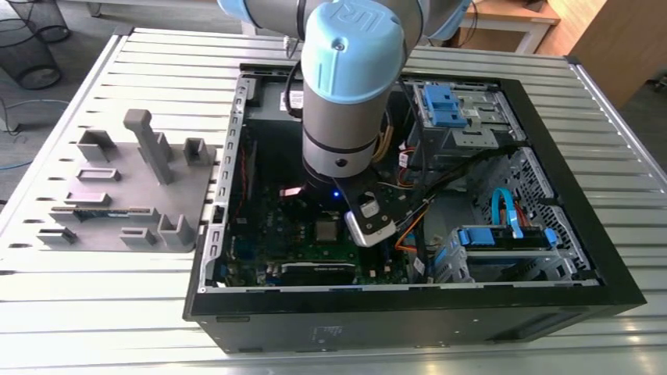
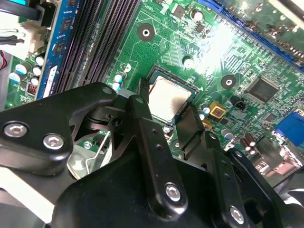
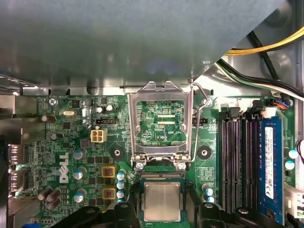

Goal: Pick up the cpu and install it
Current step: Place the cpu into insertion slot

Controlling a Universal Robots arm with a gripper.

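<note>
We could not see one corner of the cpu (image 2: 171, 95) behind the gripper (image 2: 165, 102) in the second wrist view; the first wrist view's edge cropped it too. In the exterior view the arm (image 1: 349, 86) hid much of the motherboard (image 1: 302, 244).

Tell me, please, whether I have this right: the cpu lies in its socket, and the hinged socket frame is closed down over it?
Not quite. In the first wrist view the hinged socket frame is open, swung back off the socket, not closed over it. The rest holds: the cpu lies in its socket, its metal top uncovered.
</note>
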